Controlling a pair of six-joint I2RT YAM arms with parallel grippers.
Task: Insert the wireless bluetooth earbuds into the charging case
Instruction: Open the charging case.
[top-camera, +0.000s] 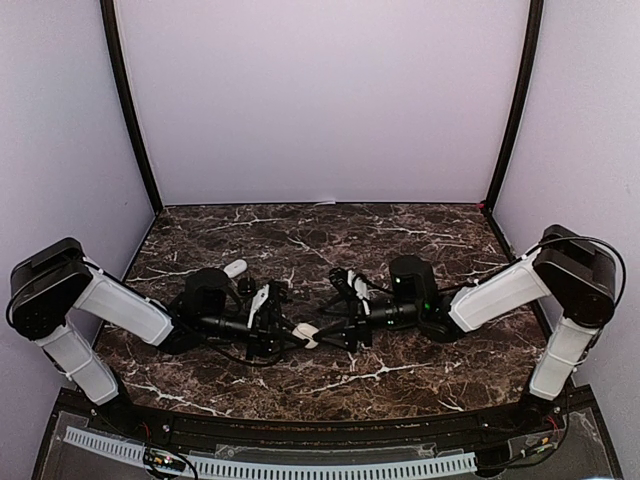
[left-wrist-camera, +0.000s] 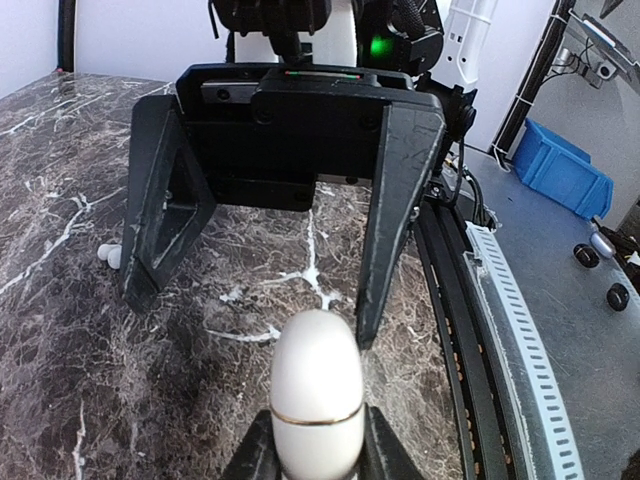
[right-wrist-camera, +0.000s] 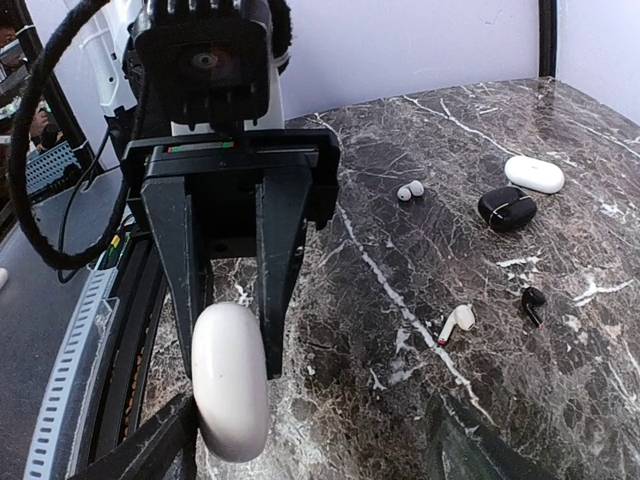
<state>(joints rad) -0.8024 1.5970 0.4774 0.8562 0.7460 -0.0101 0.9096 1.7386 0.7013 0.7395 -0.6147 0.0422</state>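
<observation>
Left hand (right-wrist-camera: 232, 345) is clamped shut on the held case (left-wrist-camera: 316, 385), a white oval pod. Right hand (left-wrist-camera: 250, 315) faces it with jaws spread wide, gripping nothing; the pod's tip is just beside one finger. Left wrist view shows what the right wrist view does not: a gold seam round the pod, and a blue bin (left-wrist-camera: 560, 170) off the counter at 2 o'clock. Right wrist view shows what the left does not, all toward 2 o'clock of the pod: stemmed bud (right-wrist-camera: 457, 322), black bud (right-wrist-camera: 532, 303), black case (right-wrist-camera: 507, 208), white case (right-wrist-camera: 535, 173). Both show the white buds (right-wrist-camera: 408, 190), two, touching. Counter (top-camera: 400, 230) is dark brown marble with white veins; lilac walls, black corner posts. Count: four buds, all loose on the counter; three cases, all closed.
</observation>
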